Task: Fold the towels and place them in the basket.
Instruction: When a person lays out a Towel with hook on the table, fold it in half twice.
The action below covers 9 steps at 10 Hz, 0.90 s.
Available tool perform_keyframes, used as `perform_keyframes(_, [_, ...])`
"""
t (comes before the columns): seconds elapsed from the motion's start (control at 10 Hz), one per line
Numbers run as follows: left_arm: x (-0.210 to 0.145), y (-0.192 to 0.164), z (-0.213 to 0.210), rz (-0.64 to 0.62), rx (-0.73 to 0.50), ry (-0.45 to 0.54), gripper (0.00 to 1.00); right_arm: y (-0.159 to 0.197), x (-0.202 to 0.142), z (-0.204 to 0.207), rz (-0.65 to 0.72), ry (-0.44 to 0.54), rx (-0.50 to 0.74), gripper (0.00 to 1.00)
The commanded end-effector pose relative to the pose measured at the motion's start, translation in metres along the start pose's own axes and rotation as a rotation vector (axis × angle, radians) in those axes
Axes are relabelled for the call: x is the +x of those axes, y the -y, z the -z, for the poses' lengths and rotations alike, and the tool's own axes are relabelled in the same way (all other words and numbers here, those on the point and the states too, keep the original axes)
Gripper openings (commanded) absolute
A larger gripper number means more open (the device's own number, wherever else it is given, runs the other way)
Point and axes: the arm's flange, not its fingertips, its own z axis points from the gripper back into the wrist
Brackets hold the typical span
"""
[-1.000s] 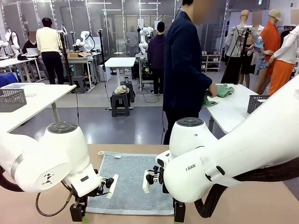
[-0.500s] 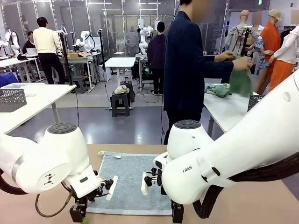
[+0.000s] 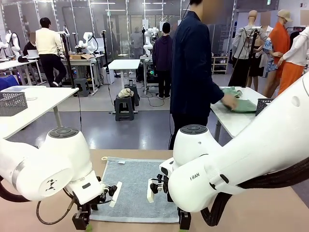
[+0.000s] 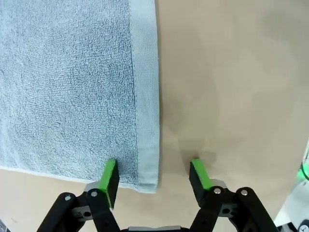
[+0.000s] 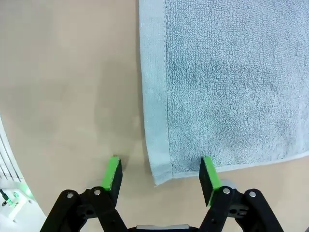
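Two open grippers are what I see on my feeds, each set across a near corner of one pale grey-blue towel (image 3: 137, 186). On the left wrist camera, the left gripper (image 4: 153, 169) has its jaws apart and clamped on nothing. One green pad (image 4: 110, 175) sits over the looped terry pile just inside the flat woven hem. The other is over the bare tan table (image 4: 231, 72), so the squared corner lies between them. I cannot tell whether the pads touch the cloth.

The towel is a plain rectangle lying flat, with nubbly pile bordered by a smoother, paler band.

On the right wrist camera, the right gripper (image 5: 161, 169) mirrors this. Its jaws are apart, with one pad over the smooth tabletop and the other over the terry. The hemmed corner lies between them and nothing is gripped.

Farther right on the front camera, a person (image 3: 193, 72) in a dark jacket stands at a white side table (image 3: 231, 121). One hand (image 3: 231, 102) presses on a muted green towel (image 3: 244, 105), which lies partly flat and partly rumpled. Just beyond it stands the dark grey basket (image 3: 265, 106), with lattice-perforated plastic sides.
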Motion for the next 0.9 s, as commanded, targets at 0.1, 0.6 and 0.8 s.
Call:
perform_keyframes(0.1, [-0.0046,-0.0015,0.0019,0.003,-0.005,0.015,0.74,0.0037,0.0034,0.0025,0.0,0.002,-0.025,0.8])
perform_keyframes(0.6, [-0.0051,-0.0018,-0.0001,-0.006,0.043,-0.001,0.38,0.0054,0.0035,0.0024,0.011,-0.01,-0.027,0.41])
perform_keyframes(0.8, [-0.0034,-0.002,-0.0021,-0.006,0.058,0.001,0.18,0.0054,0.005,0.0017,0.009,-0.008,-0.03,0.21])
